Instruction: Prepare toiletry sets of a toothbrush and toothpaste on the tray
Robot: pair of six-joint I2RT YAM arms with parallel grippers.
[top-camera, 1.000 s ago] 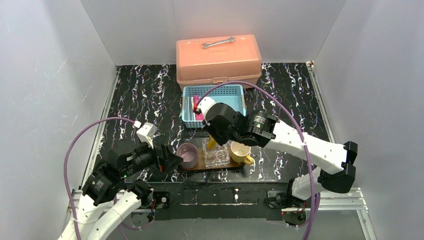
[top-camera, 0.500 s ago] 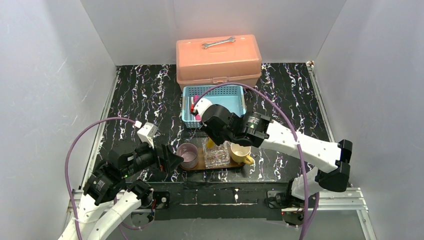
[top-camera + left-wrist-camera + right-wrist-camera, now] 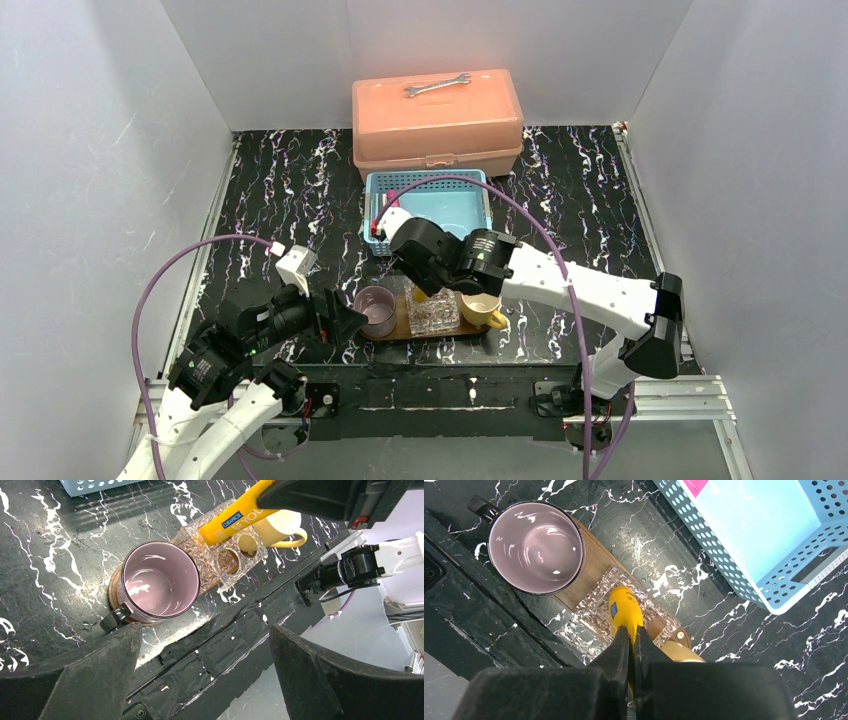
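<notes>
Plainly legible on the yellow toothpaste tube (image 3: 235,520) is "CURAPROX" on a small blue patch, with "BE YOU" in white letters beside it. No other writing can be read.

The right arm reaches from its base across to the middle of the table, wrist bent so that the right gripper (image 3: 631,635) points down over the tray (image 3: 591,567). Its fingers are pressed together on the tube's upper end. The tube hangs tilted, and its lower end meets the top of the clear knobbly holder (image 3: 212,575) - whether it sits inside one of the round holes I cannot tell.

The left arm lies folded low at the near left. The left gripper (image 3: 205,630) faces the pink mug (image 3: 150,587) with its fingers spread wide, holding nothing and apart from the mug.

On the dark wooden tray the pink mug stands at the left end, empty, its black handle toward the left. The clear holder is in the middle and a yellow cup (image 3: 285,525) stands at the right end.

Behind the tray is the light-blue slotted basket (image 3: 804,580). A bit of magenta (image 3: 699,484) shows at its far left end - too little to name. Farther back, a steel wrench (image 3: 437,86) lies on the lid of an orange case (image 3: 437,125).
</notes>
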